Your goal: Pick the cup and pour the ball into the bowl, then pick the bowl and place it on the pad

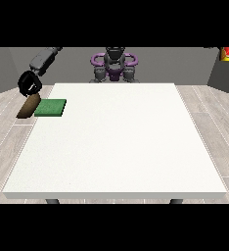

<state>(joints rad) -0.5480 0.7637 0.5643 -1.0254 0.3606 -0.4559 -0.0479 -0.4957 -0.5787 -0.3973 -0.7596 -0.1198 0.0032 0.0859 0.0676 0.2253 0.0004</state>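
Observation:
The hand at the view's left (29,83) hangs past the table's left edge on an outstretched grey arm. Its black fingers curl into a ring. Directly beneath it, touching the fingers, is a brown bowl (28,107), tilted and lying over the table's left edge. A green pad (51,108) lies flat on the table right next to the bowl, at the far left. I see the cup but no ball. Part of a hand shows at the view's right.
The white table (116,147) fills the middle of the view, its left edge beside the bowl. The robot's torso (114,63) stands behind the far edge. The red cup (228,53) sits in the top right corner.

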